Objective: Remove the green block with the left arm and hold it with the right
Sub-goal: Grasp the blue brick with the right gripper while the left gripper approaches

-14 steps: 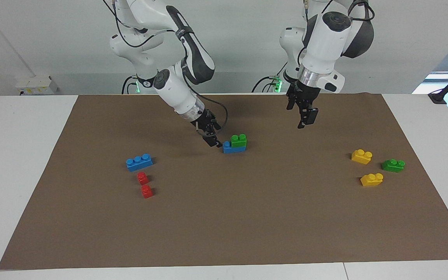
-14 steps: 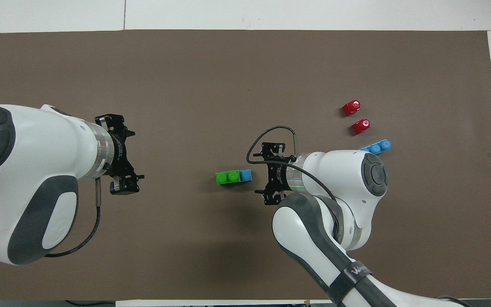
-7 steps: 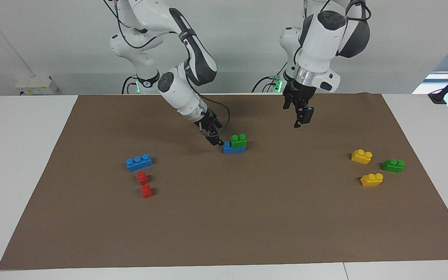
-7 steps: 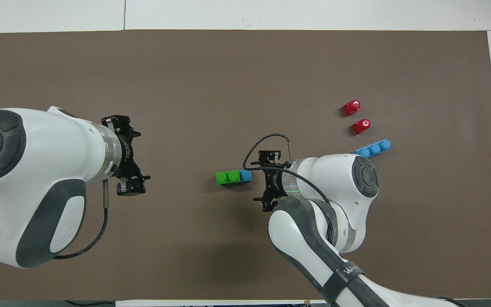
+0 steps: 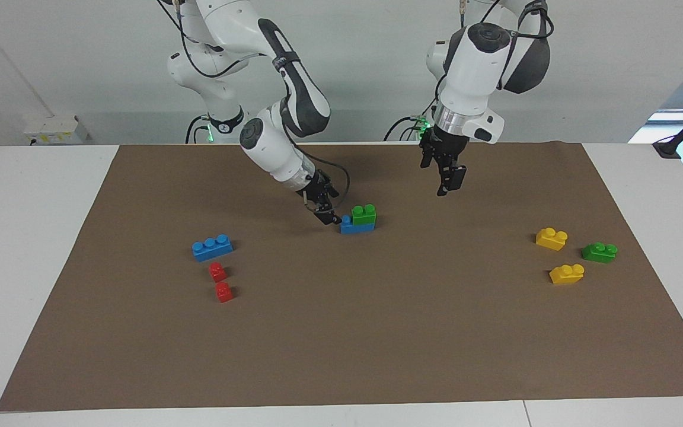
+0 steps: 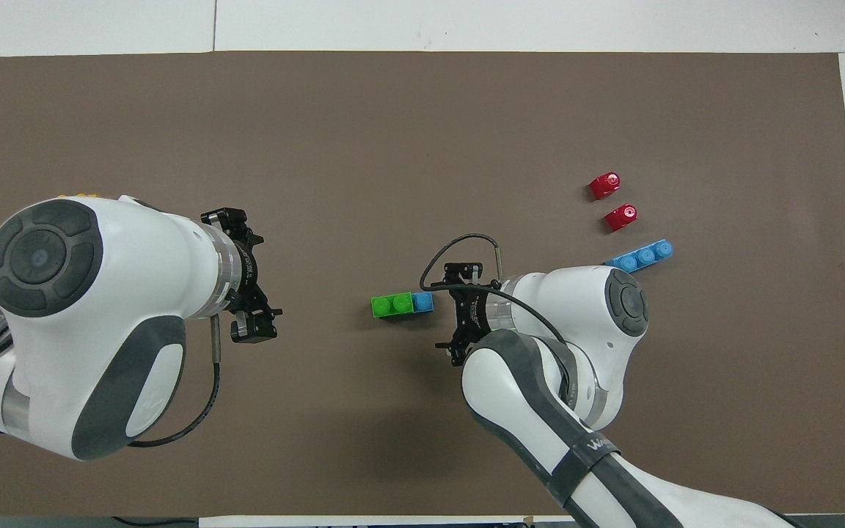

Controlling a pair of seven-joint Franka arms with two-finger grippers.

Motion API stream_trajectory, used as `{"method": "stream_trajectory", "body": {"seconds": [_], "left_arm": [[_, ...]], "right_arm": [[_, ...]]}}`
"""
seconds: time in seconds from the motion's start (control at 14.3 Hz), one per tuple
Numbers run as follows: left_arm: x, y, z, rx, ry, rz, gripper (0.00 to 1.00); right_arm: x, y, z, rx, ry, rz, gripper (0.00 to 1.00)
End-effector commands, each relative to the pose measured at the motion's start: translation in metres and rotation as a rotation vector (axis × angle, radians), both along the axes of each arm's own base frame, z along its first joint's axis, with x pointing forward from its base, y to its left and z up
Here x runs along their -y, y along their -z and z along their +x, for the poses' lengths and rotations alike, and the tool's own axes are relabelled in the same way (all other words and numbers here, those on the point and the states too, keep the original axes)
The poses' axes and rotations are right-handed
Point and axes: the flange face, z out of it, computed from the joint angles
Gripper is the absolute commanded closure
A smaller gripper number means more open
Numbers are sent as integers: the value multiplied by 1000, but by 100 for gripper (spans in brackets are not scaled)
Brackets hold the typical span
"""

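Right now the green block sits stacked on one end of a blue three-stud brick on the brown mat, about midway between the two arms' ends of the table. Just beside that brick's bare blue end hang the fingertips of the right gripper, low over the mat, with the fingers spread and nothing between them; whether a fingertip touches the blue brick cannot be told. Up in the air over bare mat, on the left arm's side of the stack, hangs the left gripper, its fingers likewise released and empty, well apart from the green block. Toward the right arm's end, away from the right gripper's fingers, lie a second blue brick and two red blocks. Toward the left arm's end, well apart from the left gripper's fingers, lie two yellow blocks and a darker green brick
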Motion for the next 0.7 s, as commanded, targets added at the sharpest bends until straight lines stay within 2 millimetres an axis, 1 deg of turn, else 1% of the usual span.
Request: {"method": "stream_trajectory", "body": {"seconds": [0.0, 0.07, 0.21, 0.28, 0.42, 0.49, 0.63], "left_arm": [[11, 12, -1, 3, -43, -11, 0], [14, 15, 0, 2, -59, -11, 0], [28, 25, -4, -14, -64, -8, 0], [30, 27, -4, -15, -77, -9, 0], [41, 33, -8, -21, -75, -6, 0], [42, 35, -8, -26, -82, -4, 0], [51, 41, -9, -27, -98, -6, 0]], "right_arm": [[-1, 9, 4, 18, 7, 5, 0], [-3, 11, 6, 22, 10, 4, 0], [-8, 18, 5, 26, 22, 2, 0], [-16, 18, 3, 34, 19, 4, 0], [-17, 23, 4, 28, 22, 1, 0], [-18, 23, 7, 32, 23, 3, 0], [-19, 26, 8, 30, 22, 1, 0]]}}
